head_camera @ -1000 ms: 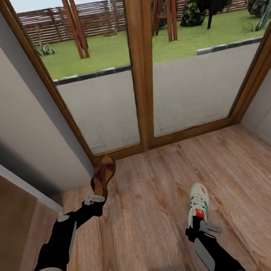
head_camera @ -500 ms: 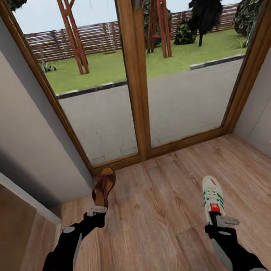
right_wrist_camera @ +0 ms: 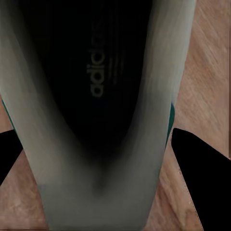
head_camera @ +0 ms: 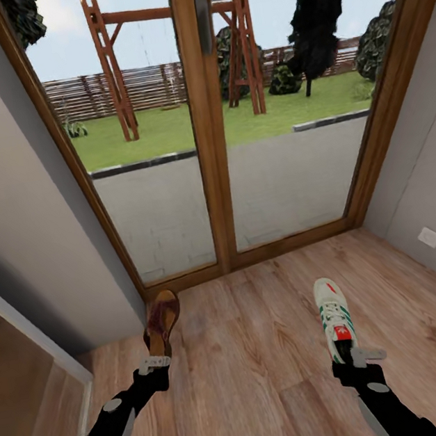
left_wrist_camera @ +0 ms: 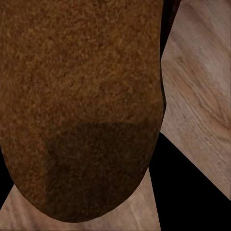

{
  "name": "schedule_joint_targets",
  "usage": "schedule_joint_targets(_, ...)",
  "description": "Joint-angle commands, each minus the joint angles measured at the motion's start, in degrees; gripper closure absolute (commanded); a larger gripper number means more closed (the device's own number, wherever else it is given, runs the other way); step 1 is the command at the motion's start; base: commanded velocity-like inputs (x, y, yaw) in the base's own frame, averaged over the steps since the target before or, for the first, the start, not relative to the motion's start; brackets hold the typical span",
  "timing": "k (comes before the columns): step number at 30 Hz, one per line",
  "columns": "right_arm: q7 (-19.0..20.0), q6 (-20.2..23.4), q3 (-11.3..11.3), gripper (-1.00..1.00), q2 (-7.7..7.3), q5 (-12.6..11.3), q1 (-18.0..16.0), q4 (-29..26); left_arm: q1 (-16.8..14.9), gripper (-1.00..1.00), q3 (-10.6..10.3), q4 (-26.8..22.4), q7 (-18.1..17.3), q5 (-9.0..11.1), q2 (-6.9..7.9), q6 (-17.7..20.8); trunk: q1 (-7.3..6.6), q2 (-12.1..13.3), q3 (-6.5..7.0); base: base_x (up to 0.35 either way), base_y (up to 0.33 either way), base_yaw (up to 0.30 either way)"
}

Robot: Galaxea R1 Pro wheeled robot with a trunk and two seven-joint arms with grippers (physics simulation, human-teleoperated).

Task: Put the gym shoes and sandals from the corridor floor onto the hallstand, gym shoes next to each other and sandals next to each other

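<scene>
My left gripper [head_camera: 156, 362] clenched on sandal [head_camera: 160, 322] heel, toe pointing ahead. My right gripper [head_camera: 355, 356] grasping gym shoe [head_camera: 333, 316] heel, above corridor floor [head_camera: 253, 353].

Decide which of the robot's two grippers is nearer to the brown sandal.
Left. The left gripper sits at the heel of the brown sandal, which looms close in the left wrist view. The right gripper is across the wood floor, at the gym shoe.
</scene>
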Motion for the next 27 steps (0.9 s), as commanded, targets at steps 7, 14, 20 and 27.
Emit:
schedule_joint_targets(7, 6.15, -8.01, -0.08, 1.0, -2.11, 0.67, 3.22, 4.5, 3.68, 1.0, 4.56, 3.04, 2.33, -0.44, -0.42, -6.61, -0.45, 0.8, 0.95, 0.0, 0.0, -0.103)
schedule_joint_targets(14, 7.33, -12.06, -0.08, 1.0, -4.91, 0.4, 3.45, 8.95, 5.85, 1.0, 4.7, 3.24, 2.56, -0.71, -1.86, -7.44, -0.45, 0.8, 1.48, 0.0, 0.0, -0.147)
schedule_joint_targets(20, 7.13, -17.28, -0.08, 1.0, -4.8, 0.33, 3.59, 12.31, 5.88, 1.0, 4.8, 3.23, 5.12, -0.56, -1.96, -7.49, -0.45, 0.8, 1.87, 0.0, 0.0, -0.192)
schedule_joint_targets(27, 6.92, -28.69, -0.14, 1.0, -4.71, 0.2, 3.61, 17.74, 5.89, 1.0, 4.82, 3.27, 7.25, -0.44, -2.03, -7.55, -0.45, 0.8, 2.32, 0.0, 0.0, -0.195)
